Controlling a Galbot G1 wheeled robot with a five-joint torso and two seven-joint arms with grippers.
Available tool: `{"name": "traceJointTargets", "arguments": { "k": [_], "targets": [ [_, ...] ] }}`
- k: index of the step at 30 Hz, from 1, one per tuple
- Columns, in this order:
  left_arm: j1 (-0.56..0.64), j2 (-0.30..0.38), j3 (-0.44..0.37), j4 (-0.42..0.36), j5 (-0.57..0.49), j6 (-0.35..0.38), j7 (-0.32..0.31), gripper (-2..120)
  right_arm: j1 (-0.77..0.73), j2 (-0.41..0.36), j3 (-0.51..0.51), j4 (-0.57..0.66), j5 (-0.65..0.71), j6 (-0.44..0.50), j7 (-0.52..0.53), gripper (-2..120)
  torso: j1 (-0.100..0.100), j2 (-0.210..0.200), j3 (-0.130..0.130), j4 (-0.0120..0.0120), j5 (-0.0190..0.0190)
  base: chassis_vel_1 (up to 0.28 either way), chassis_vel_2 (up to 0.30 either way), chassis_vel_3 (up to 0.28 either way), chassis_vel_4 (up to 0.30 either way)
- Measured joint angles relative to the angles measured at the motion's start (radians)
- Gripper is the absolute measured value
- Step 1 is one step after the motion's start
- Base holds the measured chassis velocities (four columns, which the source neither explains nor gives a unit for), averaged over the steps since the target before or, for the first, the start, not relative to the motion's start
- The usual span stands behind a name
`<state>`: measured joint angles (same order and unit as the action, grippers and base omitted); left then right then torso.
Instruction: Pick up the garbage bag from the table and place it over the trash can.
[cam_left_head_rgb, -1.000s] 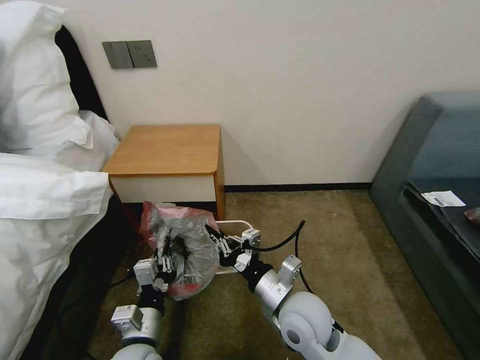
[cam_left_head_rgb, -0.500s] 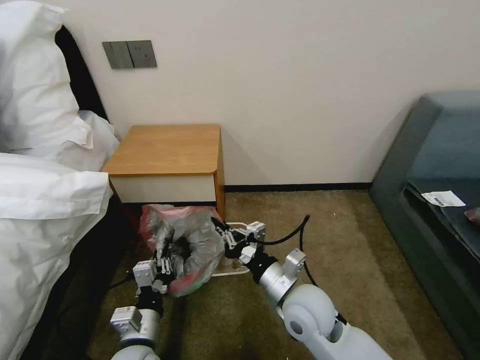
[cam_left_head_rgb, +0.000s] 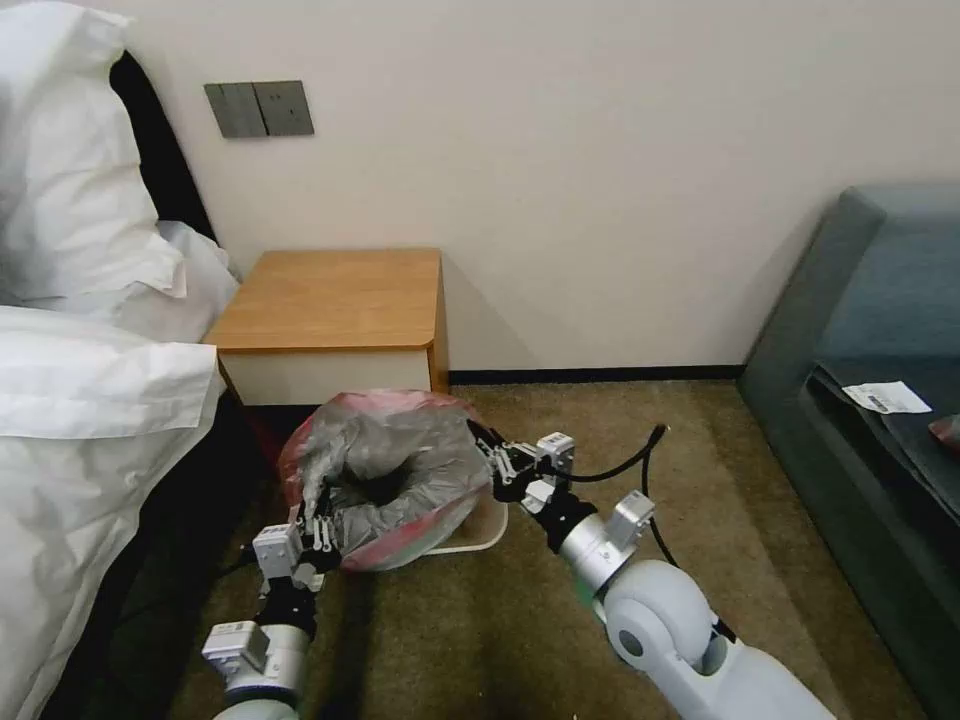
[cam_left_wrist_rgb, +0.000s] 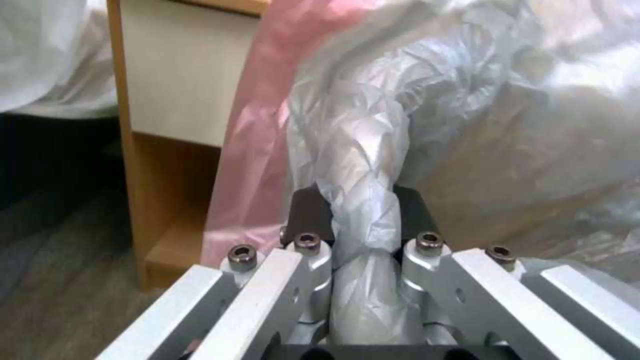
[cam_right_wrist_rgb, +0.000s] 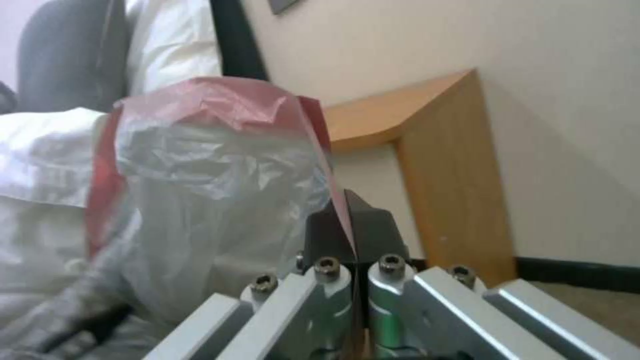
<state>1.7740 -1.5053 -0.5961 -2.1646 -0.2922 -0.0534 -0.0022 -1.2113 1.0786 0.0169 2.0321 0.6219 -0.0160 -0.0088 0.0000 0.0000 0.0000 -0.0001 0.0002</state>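
We hold the garbage bag (cam_left_head_rgb: 390, 475) stretched open over the trash can (cam_left_head_rgb: 487, 530), just in front of the nightstand (cam_left_head_rgb: 335, 300). Our left pincer (cam_left_head_rgb: 312, 528) clamps a bunched fold; our right pincer (cam_left_head_rgb: 492, 462) pinches the pink rim. Seating it remains. The bag hides most of the can.

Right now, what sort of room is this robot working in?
Probably a hotel bedroom: white pillows and bedding beside a small orange-brown wooden nightstand, a grey-green upholstered sofa, and brown carpet.
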Motion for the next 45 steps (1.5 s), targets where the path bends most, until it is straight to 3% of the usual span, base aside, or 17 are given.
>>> {"name": "traceJointTargets", "arguments": {
  "k": [14, 30, 38, 45],
  "targets": [
    [0.023, 0.022, -0.011, -0.048, -0.091, 0.001, 0.024, 9, -0.014, -0.057, 0.070, -0.008, 0.006, 0.017, 0.010, 0, 0.000, 0.000, 0.000, 0.0001, -0.0002, 0.000, 0.000, 0.000, 0.000],
    [-0.008, 0.012, -0.011, -0.105, -0.290, 0.048, -0.019, 9, -0.087, -0.064, 0.062, -0.008, -0.040, 0.051, -0.009, 0, 0.000, 0.000, 0.000, 0.0000, -0.0001, 0.000, 0.000, 0.000, 0.000],
    [-0.026, -0.004, -0.008, -0.106, -0.330, 0.073, -0.062, 9, -0.117, -0.052, 0.046, 0.001, -0.100, 0.074, -0.018, 0, 0.000, 0.000, 0.000, 0.0000, -0.0002, 0.000, 0.000, 0.000, 0.000],
    [-0.009, -0.004, 0.018, -0.140, -0.367, 0.097, -0.075, 9, -0.111, -0.002, 0.031, -0.059, -0.269, 0.139, 0.002, 0, 0.000, 0.000, 0.000, 0.0000, -0.0002, 0.000, 0.000, 0.000, 0.000]
  ]
}}
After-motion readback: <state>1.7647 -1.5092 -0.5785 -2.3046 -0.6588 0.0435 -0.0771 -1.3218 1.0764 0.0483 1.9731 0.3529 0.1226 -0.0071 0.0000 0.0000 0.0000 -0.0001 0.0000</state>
